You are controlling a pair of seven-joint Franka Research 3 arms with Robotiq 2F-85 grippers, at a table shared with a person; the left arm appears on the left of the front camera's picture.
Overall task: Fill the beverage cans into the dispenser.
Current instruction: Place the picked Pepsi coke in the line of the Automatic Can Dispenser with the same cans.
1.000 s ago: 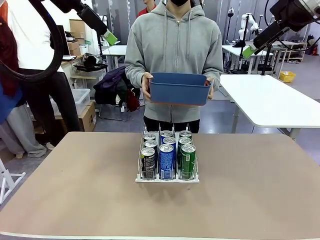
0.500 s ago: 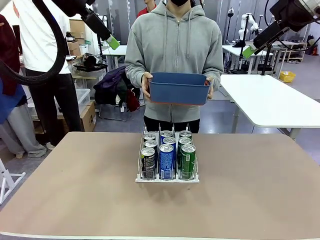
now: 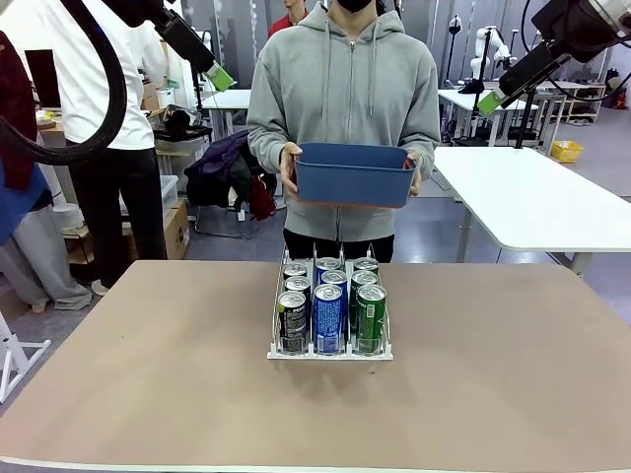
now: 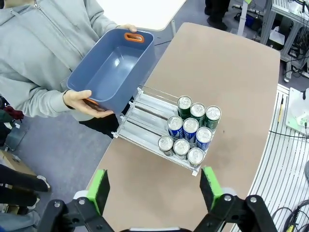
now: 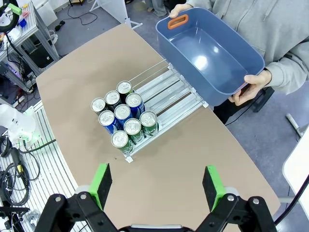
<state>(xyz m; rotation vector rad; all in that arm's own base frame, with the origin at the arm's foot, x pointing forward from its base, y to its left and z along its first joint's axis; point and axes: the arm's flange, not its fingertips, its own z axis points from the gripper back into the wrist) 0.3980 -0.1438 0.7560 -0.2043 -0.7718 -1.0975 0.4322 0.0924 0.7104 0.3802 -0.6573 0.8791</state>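
Seen from our wrist cameras, high above the table (image 4: 231, 77), the blue bin (image 4: 113, 67) is bare inside, an orange handle at its end, held by the person's hands (image 4: 82, 102) just beyond the table's far edge; the front camera shows only its outer wall. The same overhead views show the dispenser (image 5: 169, 94) with its rear lane sections vacant and nine beverage cans (image 5: 123, 121) packed three by three against the front lip. From the front we read the colours: black cans in the lane toward the table's left edge, blue-and-white in the middle, green toward the right. The dispenser (image 3: 330, 350) stands in the middle of the table, nearer the far edge than ours, on a plain brown top with a pale rim. Behind the person in the grey hooded top are white tables, cardboard boxes and a yellow crate on a grey floor. Our left gripper (image 4: 154, 186) and right gripper (image 5: 157, 186) hang well above the table, jaws spread wide apart with nothing between the green pads (image 4: 99, 188).
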